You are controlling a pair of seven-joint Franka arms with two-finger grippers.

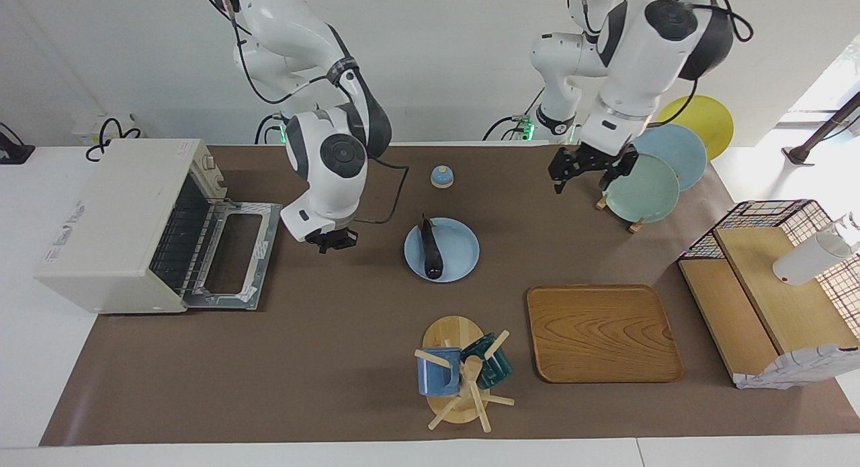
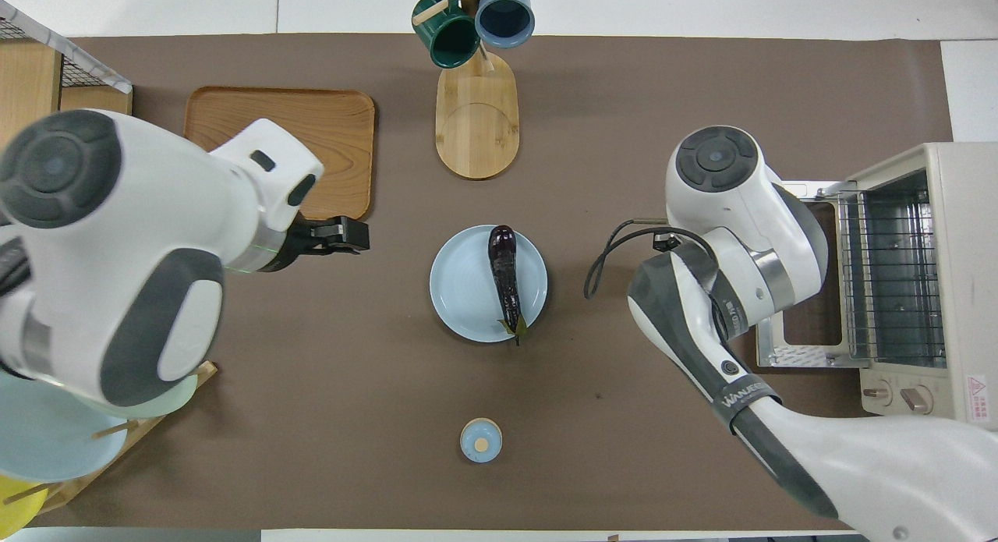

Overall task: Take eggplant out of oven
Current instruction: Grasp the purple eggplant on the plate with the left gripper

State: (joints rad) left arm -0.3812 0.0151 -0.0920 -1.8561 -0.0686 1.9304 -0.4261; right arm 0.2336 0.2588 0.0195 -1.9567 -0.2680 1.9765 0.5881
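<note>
Right tool (image 1: 334, 240) closed and low, left tool (image 1: 584, 174) spread open, both arms raised.
</note>
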